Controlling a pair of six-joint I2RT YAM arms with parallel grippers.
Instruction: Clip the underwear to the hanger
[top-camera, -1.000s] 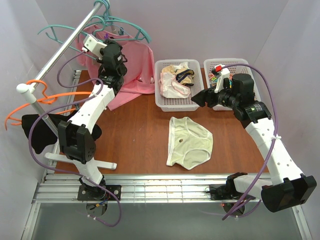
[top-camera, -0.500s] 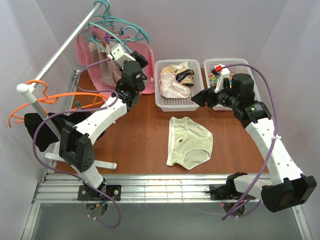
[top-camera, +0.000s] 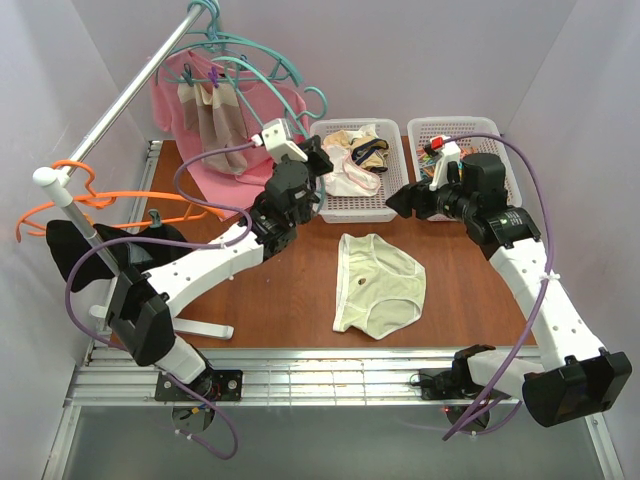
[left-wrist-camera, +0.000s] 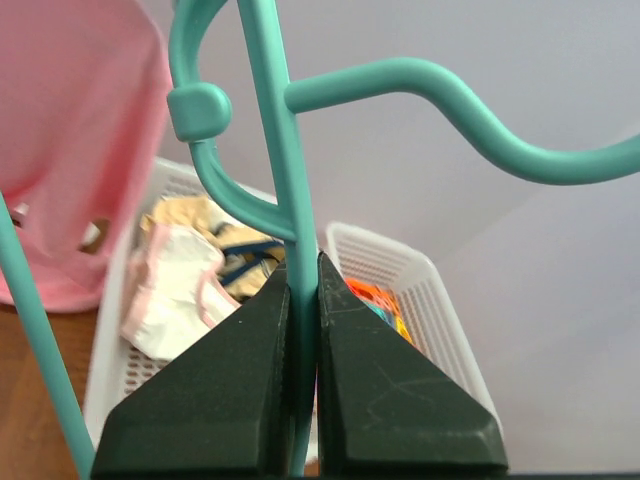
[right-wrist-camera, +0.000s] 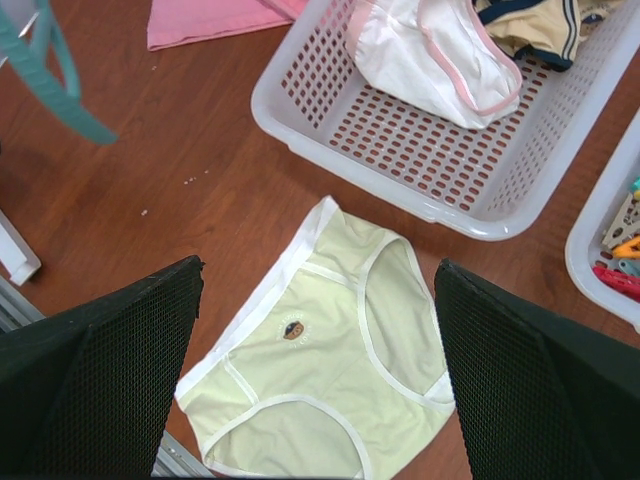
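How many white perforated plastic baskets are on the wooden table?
2. One white perforated plastic basket holds garments beyond the cream-yellow underwear; the second basket stands right of it, partly behind the right arm.

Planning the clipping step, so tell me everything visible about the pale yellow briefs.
The pale yellow briefs lie flat, spread out, on the brown table, near the white basket of other garments. Thin fabric, white-edged waistband and leg holes, small dark emblem below the waistband. Nothing grips them; the open right gripper hovers nearby, not touching.
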